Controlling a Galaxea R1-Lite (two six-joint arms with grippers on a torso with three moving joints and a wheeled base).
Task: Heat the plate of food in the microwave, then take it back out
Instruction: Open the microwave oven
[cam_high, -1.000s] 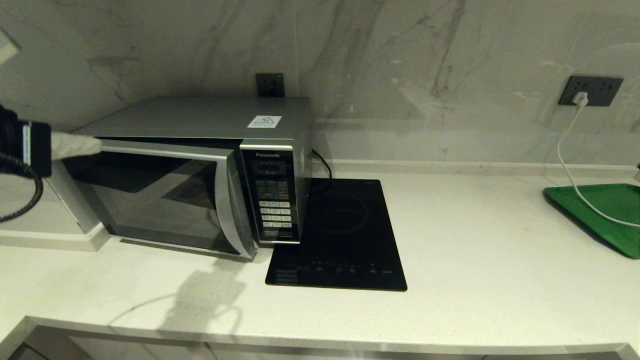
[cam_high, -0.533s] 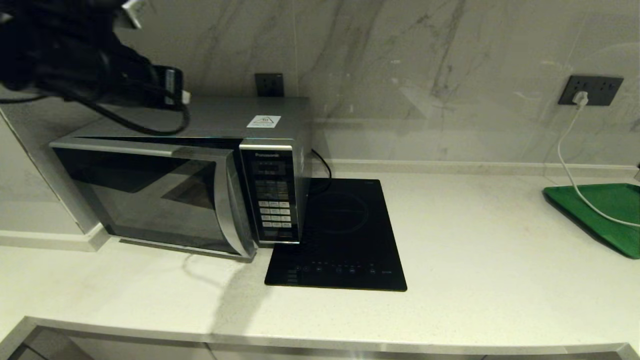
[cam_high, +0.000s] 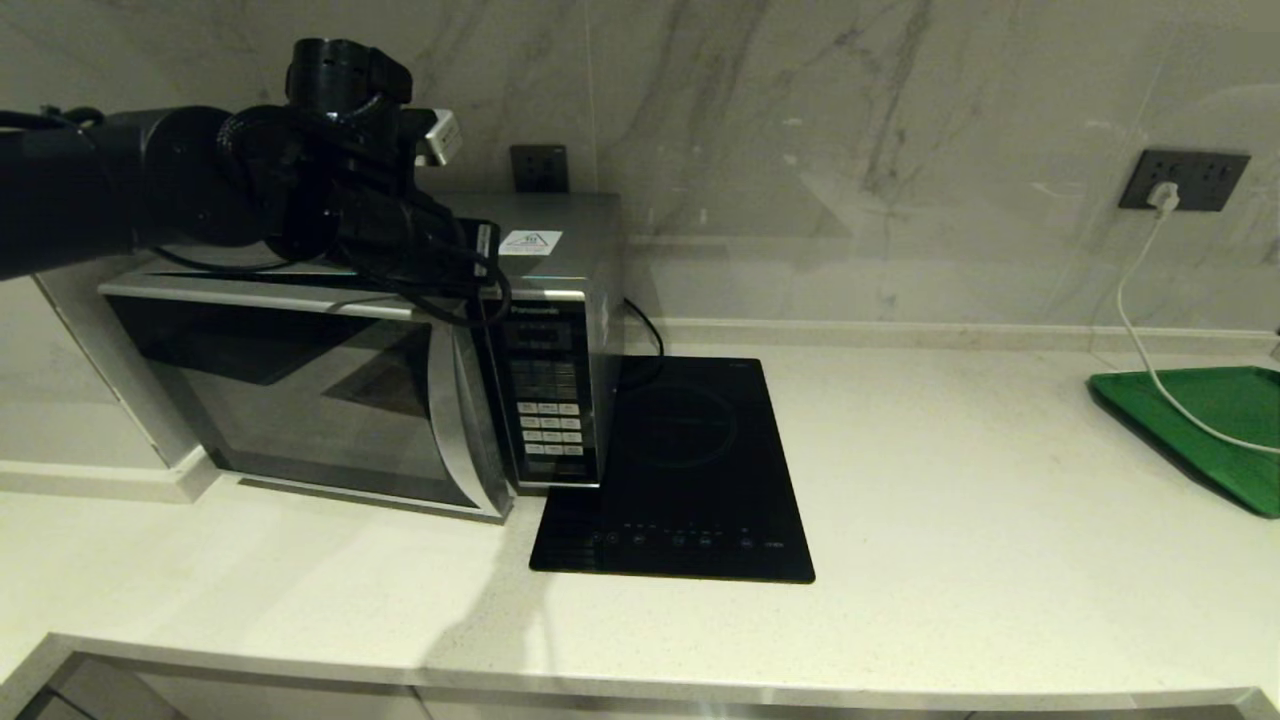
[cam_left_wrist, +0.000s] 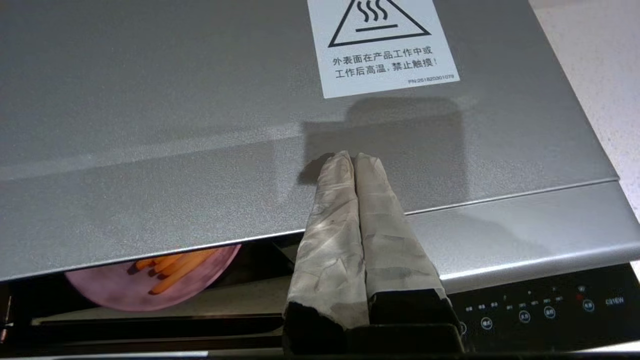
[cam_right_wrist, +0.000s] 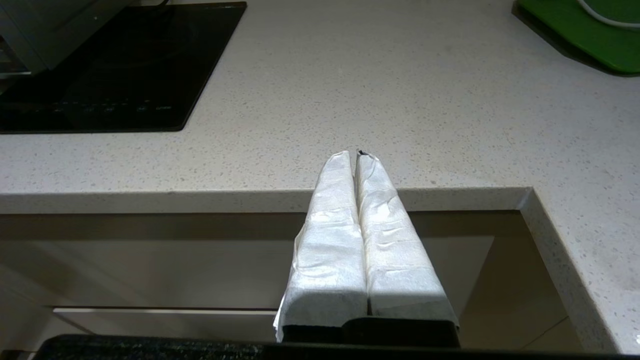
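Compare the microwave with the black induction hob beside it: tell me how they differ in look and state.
The microwave is a tall silver-grey box; the induction hob is a flat black slab set level in the counter. The microwave's buttons stand upright on its right front; the hob's touch controls lie flat along its near edge. The microwave's door stands ajar with the plate of food inside; the hob lies partly under the microwave. Both sit on the pale counter, edges overlapping.

A pale speckled stone countertop (cam_high: 950, 480) runs across the scene, backed by a white marble wall (cam_high: 800, 150) with grey veining. A dark socket (cam_high: 1183, 180) on the far right holds a white plug and cable (cam_high: 1140, 340); another socket (cam_high: 539, 168) sits further left. The lighting is dim.
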